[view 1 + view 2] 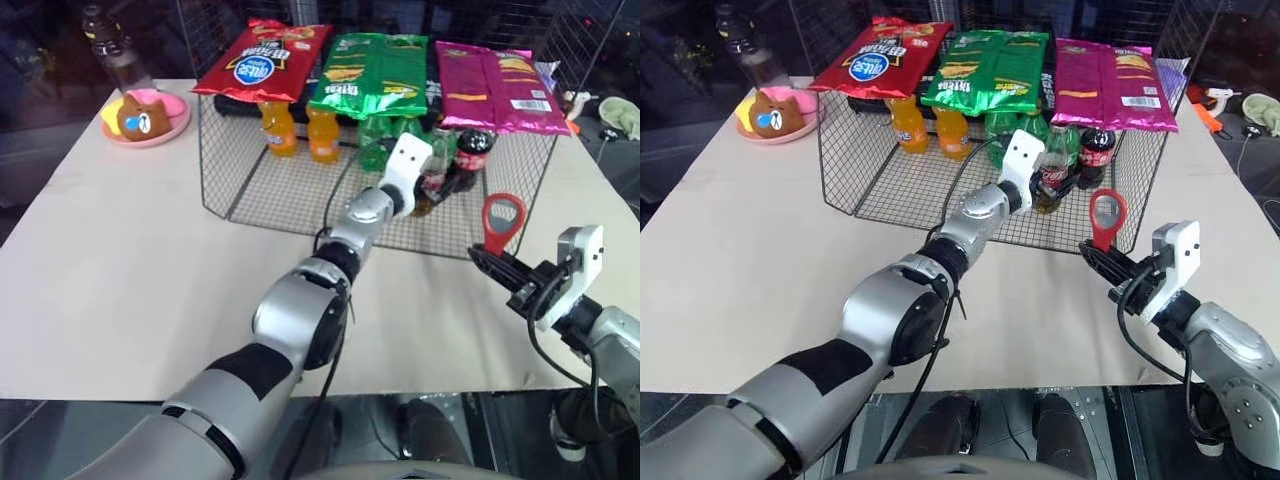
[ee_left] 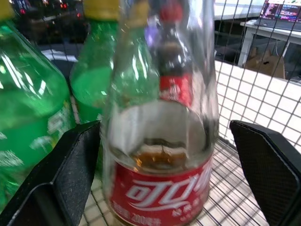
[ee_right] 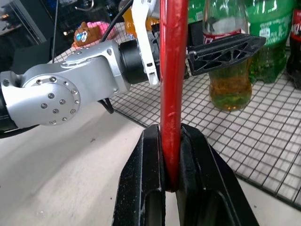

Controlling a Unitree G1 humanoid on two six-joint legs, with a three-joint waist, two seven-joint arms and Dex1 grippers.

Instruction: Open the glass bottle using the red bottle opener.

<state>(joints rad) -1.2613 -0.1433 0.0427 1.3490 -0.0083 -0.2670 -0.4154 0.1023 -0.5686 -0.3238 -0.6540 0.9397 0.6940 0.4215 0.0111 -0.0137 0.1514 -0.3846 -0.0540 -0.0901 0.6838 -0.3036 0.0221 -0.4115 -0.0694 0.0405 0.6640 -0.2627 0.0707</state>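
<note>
At the lower right of the left eye view, the right gripper (image 1: 497, 264) has its jaws clamped on the short handle of the red bottle opener (image 1: 501, 222), which stands upright with its ring head on top, over the worktop (image 1: 120, 260) just in front of the wire basket (image 1: 230, 185). Further up, at the middle of the frame, the left gripper (image 2: 164, 155) reaches into the basket with its jaws wide apart on either side of the glass bottle (image 2: 160, 155); the left wrist view shows both fingers (image 2: 70, 174) flanking the red label, with a gap on each side, so nothing is gripped yet. The bottle stands upright on the basket floor, amber liquid low in it, with green bottles (image 2: 42, 108) close beside it and a dark cola bottle (image 1: 470, 155) behind.

The step in hand looks to be securing the bottle. The next move probably calls for closing the left jaws squarely on its body, then lifting it straight clear of its neighbours so the opener can meet the cap
</note>
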